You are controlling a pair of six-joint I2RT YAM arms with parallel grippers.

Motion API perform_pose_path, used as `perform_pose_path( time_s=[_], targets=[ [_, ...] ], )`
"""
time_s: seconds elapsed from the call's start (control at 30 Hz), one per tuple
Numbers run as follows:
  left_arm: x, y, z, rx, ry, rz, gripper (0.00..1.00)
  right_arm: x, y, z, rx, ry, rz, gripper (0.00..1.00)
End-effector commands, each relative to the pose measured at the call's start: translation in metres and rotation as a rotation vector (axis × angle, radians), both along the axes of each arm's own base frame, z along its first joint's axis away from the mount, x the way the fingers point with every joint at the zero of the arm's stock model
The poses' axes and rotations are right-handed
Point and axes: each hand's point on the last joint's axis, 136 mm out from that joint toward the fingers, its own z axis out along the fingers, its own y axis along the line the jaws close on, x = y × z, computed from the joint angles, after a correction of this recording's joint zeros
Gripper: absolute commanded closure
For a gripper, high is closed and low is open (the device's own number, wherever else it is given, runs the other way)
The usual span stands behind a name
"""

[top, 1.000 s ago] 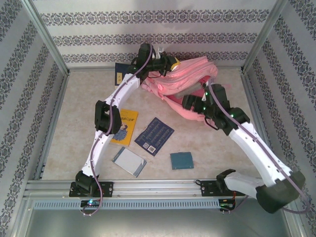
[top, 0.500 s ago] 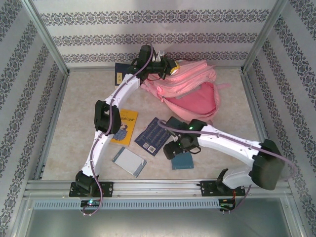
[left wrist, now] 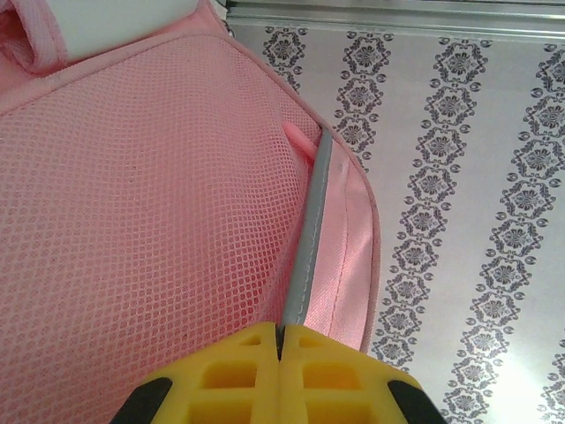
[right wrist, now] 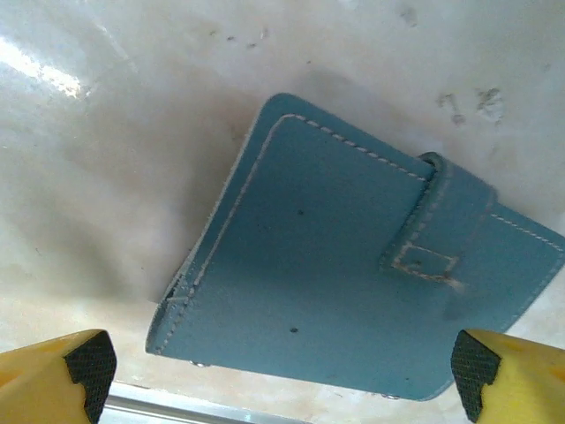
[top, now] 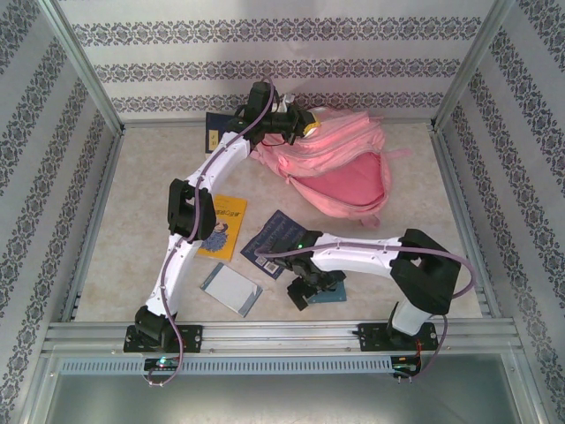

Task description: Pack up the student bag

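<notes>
Closest to the arm bases, the right gripper point(top: 306, 289) hangs low over a teal wallet point(right wrist: 353, 265) that lies flat on the table point(top: 132, 203), strap side up. In the right wrist view its fingers point(right wrist: 84, 362) are spread wide apart, one at each side of the wallet, holding nothing. Just left of it lies a grey-covered notebook point(top: 231, 289). A little farther back are a dark blue patterned book point(top: 281, 234) and, to its left, a yellow book point(top: 228, 221), partly under the left arm. At the far side the student bag point(top: 340, 163) lies on the table with its main compartment gaping open. The left gripper point(left wrist: 278, 340) is at the bag's far left edge, its yellow fingers pressed together on the grey trim along the opening. Another dark book point(top: 214, 132) lies at the far edge, left of the bag.
</notes>
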Motion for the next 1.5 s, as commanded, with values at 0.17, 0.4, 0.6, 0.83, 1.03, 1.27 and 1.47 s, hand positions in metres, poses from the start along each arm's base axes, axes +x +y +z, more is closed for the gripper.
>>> perform_pose_path(
  time_s=[0.17,0.4,0.6,0.83,1.03,1.27,1.47],
  targets=[
    [-0.003,0.019,0.045,-0.026,-0.063,0.018,1.0,-0.006,-0.012,-0.006,-0.098,-0.055,0.08,0.02],
    [-0.001,0.018,0.044,-0.032,-0.059,0.02,1.0,0.02,-0.026,-0.008,-0.208,-0.152,0.111,0.02],
    [-0.001,0.018,0.043,-0.03,-0.059,0.02,1.0,0.054,-0.022,-0.007,-0.115,-0.179,-0.024,0.02],
    [0.0,0.017,0.039,-0.028,-0.057,0.02,1.0,0.091,-0.017,0.002,0.063,-0.153,-0.238,0.02],
    [0.001,0.017,0.038,-0.032,-0.056,0.022,1.0,0.086,-0.029,0.003,0.156,-0.08,-0.359,0.02],
    [0.0,0.015,0.042,-0.047,-0.061,0.008,1.0,0.072,-0.044,-0.006,0.279,0.001,-0.509,0.02],
    [-0.002,0.015,0.045,-0.055,-0.067,0.003,1.0,0.072,-0.053,0.008,0.42,-0.04,-0.613,0.02]
  ],
)
